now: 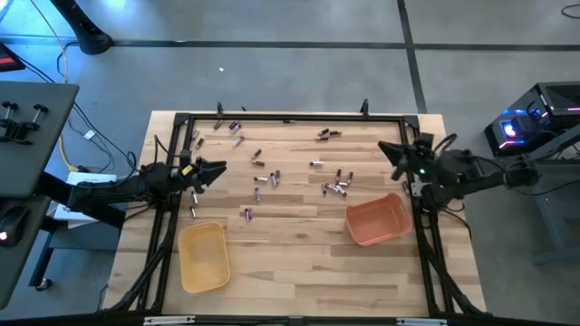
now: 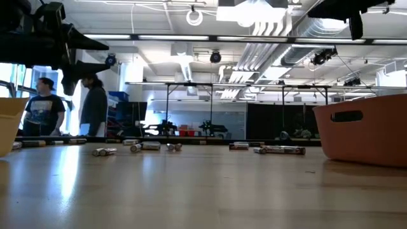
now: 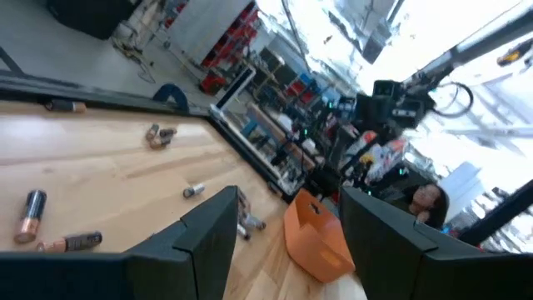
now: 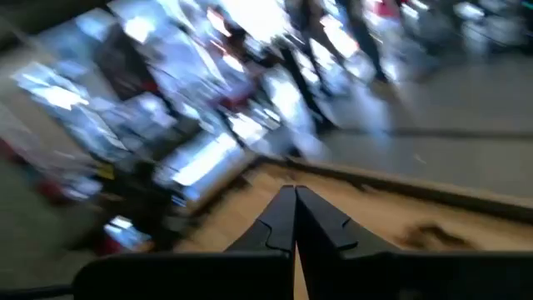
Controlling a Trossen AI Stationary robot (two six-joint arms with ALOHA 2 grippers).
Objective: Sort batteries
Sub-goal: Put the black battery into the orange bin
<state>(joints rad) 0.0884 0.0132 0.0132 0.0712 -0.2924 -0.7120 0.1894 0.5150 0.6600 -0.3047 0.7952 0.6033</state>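
Note:
Many small batteries (image 1: 265, 178) lie scattered on the wooden table, most in its far half; in the low view they lie as a row (image 2: 143, 146) across the tabletop. My left gripper (image 1: 217, 169) hovers open and level at the table's left edge, nothing between its fingers (image 3: 208, 242). My right gripper (image 1: 390, 154) is raised at the table's right edge, shut and empty (image 4: 294, 208). A yellow tray (image 1: 203, 256) sits near left and an orange tray (image 1: 378, 220) near right, each flat on the table.
A black frame (image 1: 290, 119) runs around the table's edges. Bare wood lies between the two trays near the front. Two people (image 2: 70, 108) stand in the room beyond the table. A desk with equipment (image 1: 27, 136) stands to the left.

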